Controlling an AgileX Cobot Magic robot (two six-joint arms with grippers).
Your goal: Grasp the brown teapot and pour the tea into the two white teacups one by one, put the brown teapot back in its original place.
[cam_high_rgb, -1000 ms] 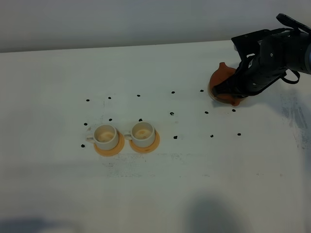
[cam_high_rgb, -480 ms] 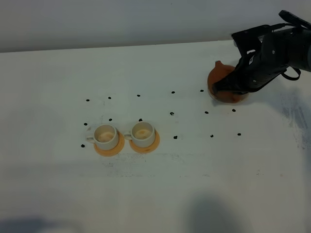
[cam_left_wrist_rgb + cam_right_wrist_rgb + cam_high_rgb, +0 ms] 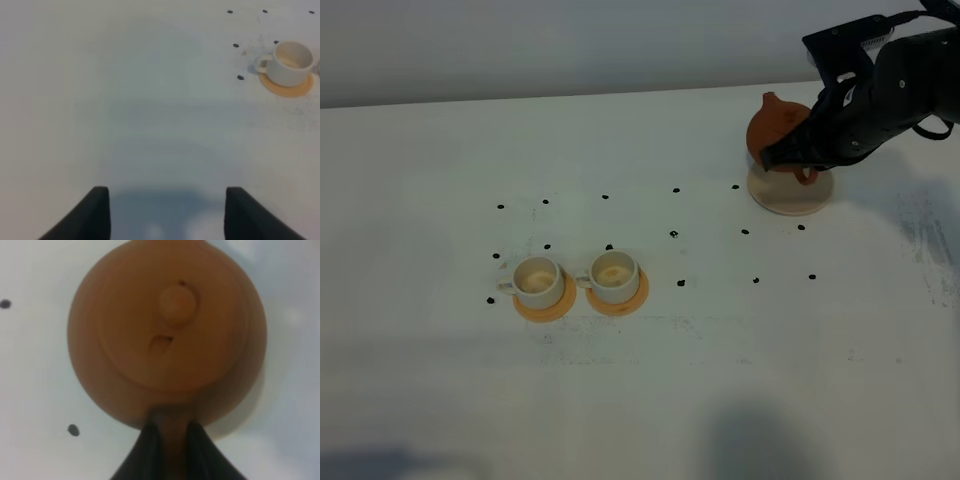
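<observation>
Lifted clear since a second ago, the brown teapot [image 3: 777, 128] now hangs above the pale cream saucer [image 3: 790, 203], whose bare face shows where the pot covered it before. The right fingers [image 3: 146, 450] are clenched on the loop handle [image 3: 172, 440], one on each side of it, with the pot's body and knobbed lid [image 3: 176, 302] straight ahead of them and the saucer just below. The spout [image 3: 772, 99] points away from the fingers, roughly toward the cup side of the tabletop [image 3: 640, 400]. The two white teacups stand well apart from the right fingers on orange coasters [image 3: 546, 310]; the nearer teacup [image 3: 613, 273] looks like the natural first target, the farther teacup [image 3: 538, 277] just beyond it. To carry well, keep the pot level so the lid stays seated, bring the spout over the cup's mouth before tilting, and tip slowly about the handle. The left fingers [image 3: 97, 212] are released and empty, over bare tabletop with a teacup ahead of them.
</observation>
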